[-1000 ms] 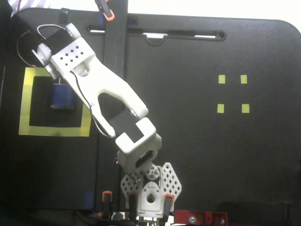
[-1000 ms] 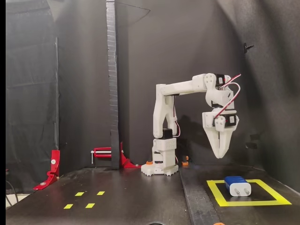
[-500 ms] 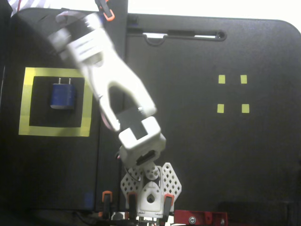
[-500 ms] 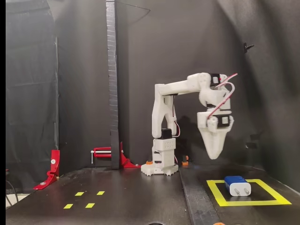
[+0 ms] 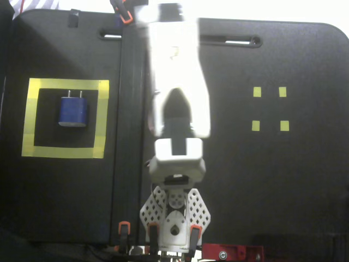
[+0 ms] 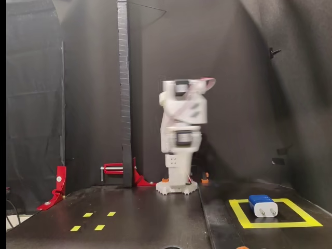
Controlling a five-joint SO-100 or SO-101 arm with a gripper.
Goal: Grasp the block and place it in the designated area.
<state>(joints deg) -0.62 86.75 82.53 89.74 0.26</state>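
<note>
The small dark-blue squarish block (image 5: 73,111) with 2 pale prongs lies flat inside the large square outline of wide yellow tape (image 5: 64,152) at the left of the top-down fixed view, and at the lower right of the side-on fixed view (image 6: 262,206), with nothing touching it. Since 1 second ago the white arm (image 5: 175,98) has swung away from above the tape square to the frame's centre, blurred and pointing toward the top edge. The hand is shut and empty. 4 tiny yellow squares (image 5: 269,108) sit right of centre on the black surface (image 5: 272,185).
</note>
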